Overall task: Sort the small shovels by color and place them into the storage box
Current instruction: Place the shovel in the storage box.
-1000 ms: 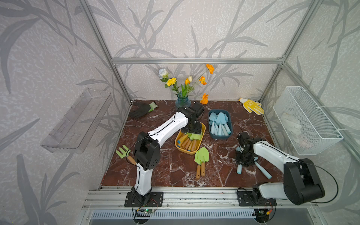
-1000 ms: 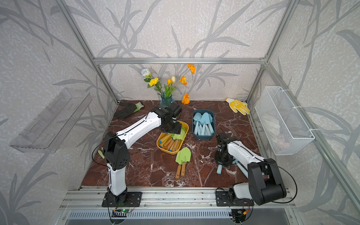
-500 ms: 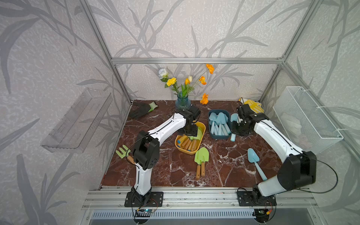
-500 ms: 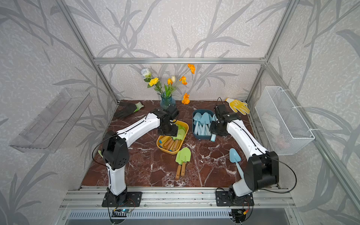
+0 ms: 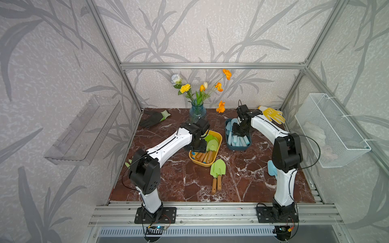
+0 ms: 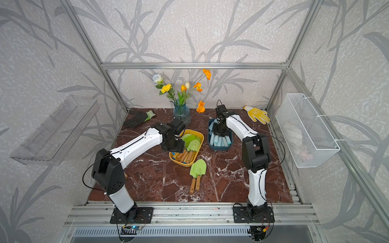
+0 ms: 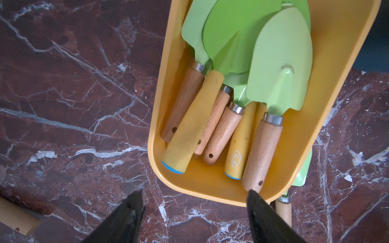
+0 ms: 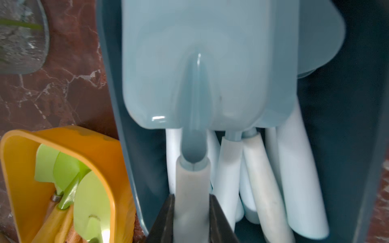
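Within yellow box point(image 7: 336, 52) lie green shovels point(image 7: 280, 69)

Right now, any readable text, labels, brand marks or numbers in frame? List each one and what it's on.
"(unreadable)": a white script logo under a small arc mark, printed on the yellow blue-tipped shovel handle lying in the yellow storage box. It is too blurred to read.
No other text, number or sign can be made out in any view.

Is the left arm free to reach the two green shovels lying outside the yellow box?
Probably yes: the left arm hangs over the yellow box with jaws open and empty, and the two green shovels lie uncovered on the table beside it.
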Tool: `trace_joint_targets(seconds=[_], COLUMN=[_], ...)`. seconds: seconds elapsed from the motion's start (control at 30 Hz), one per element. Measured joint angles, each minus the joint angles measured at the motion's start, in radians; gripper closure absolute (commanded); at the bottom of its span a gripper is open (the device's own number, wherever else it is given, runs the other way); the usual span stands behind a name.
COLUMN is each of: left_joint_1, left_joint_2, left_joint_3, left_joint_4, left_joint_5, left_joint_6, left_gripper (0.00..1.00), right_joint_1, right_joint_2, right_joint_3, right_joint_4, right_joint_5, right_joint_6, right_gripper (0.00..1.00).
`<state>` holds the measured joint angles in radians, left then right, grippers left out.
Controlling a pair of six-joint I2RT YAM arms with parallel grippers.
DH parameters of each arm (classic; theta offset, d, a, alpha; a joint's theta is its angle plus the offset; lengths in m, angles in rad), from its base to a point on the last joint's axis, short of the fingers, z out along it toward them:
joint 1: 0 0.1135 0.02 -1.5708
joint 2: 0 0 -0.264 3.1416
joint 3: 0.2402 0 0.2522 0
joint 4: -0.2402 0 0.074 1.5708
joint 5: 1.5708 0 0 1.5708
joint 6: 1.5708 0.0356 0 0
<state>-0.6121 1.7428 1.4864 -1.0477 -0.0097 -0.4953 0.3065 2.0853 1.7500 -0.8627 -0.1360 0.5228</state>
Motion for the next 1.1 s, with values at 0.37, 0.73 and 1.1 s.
trace_joint_targets(seconds=[0.37,0.73,1.1], left_joint_1=[-0.035,-0.176,-0.257], left_joint_2=[-0.109,-0.132,-0.035], left_joint_3=[-0.178,-0.232,-0.232], left_joint_4=[0.004,0.011,0.080], left_joint_5=[0.107,0.176,0.228], left_joint_6=[0.043,0.043,-0.003], left_gripper=[0.15,0.13,0.15], right_joint_1=[0.002,0.018,0.044], right_joint_2=[0.055,-0.173,-0.315], right_joint_3=[0.004,-0.113,-0.313], right_joint_4=[0.002,0.003,-0.002], right_joint_5=[-0.005,0.044,0.049], right_joint_6=[0.003,0.000,-0.003], right_gripper=[0.46,0.46,0.46])
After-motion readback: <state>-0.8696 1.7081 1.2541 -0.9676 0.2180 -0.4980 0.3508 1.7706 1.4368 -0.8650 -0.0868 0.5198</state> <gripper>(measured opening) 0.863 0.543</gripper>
